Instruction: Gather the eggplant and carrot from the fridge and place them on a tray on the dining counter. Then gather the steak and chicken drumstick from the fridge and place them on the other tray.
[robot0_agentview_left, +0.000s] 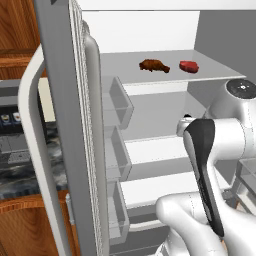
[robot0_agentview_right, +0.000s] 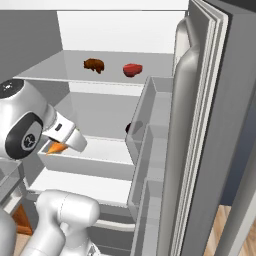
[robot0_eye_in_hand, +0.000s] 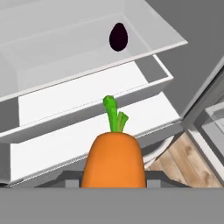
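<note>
While the gripper (robot0_eye_in_hand: 113, 186) stands clamped on the carrot (robot0_eye_in_hand: 113, 159) in front of the open fridge (robot0_agentview_right: 210, 125), the eggplant (robot0_eye_in_hand: 118, 36) waits on a shelf at twelve o'clock. Next, the carrot likely needs carrying to the dining counter's tray.

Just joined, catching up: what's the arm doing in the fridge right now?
The gripper is shut on the carrot, held in front of the open fridge. In the right base view the orange of it peeks out by the hand. The eggplant sits on a middle shelf. The chicken drumstick and steak lie on the top shelf, apart from each other.
</note>
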